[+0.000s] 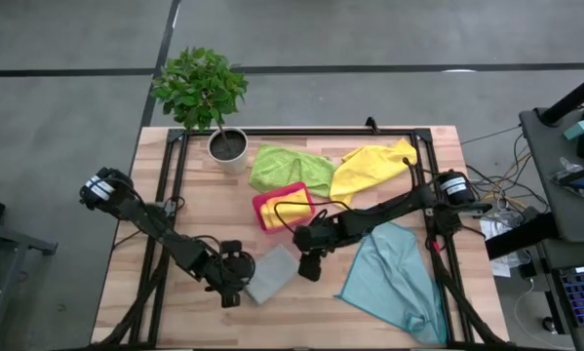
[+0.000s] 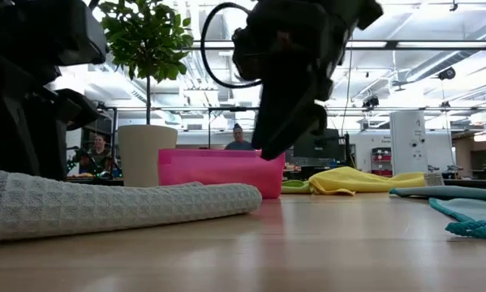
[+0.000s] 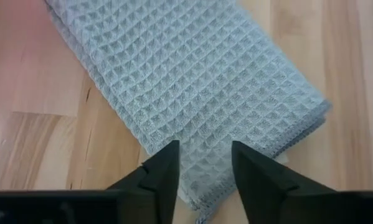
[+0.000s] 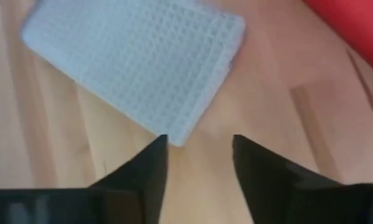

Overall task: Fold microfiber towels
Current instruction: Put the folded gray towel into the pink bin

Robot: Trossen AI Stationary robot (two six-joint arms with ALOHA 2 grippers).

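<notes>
1. Five towels on the table, counted from the high view; the pale grey towel [image 1: 272,274] lies folded into a small rectangle at about 6 o'clock of the table, flat on the wood, between the two grippers.
2. Left gripper [image 1: 235,284] sits at the folded towel's 9 o'clock edge; in its wrist view the dark fingers [image 3: 164,174] stand apart over the near edge of the waffle weave with nothing pinched between them; open, holding nothing.
3. Right gripper [image 1: 309,265] hangs just at the towel's 3 o'clock side, above the wood; its wrist view shows fingers [image 4: 150,168] parted beyond the towel's corner with bare table in the gap; open, empty.
4. Judgement: both sets of jaws off the cloth suggests the grey fold is finished and let go; the layers lie even in the low view, edge rolled neatly.
5. Still unfolded: lime green towel [image 1: 290,168] and a yellow towel [image 1: 374,168] heaped at 12 o'clock; light teal-blue towel [image 1: 399,283] spread loose at 4 o'clock.
6. Pink tray [image 1: 283,207] near centre holds a second yellow towel [image 1: 292,212]; likely the drop point for finished folds, though that is a guess.
7. Potted plant [image 1: 214,102] at 11 o'clock, well apart from the work.
</notes>
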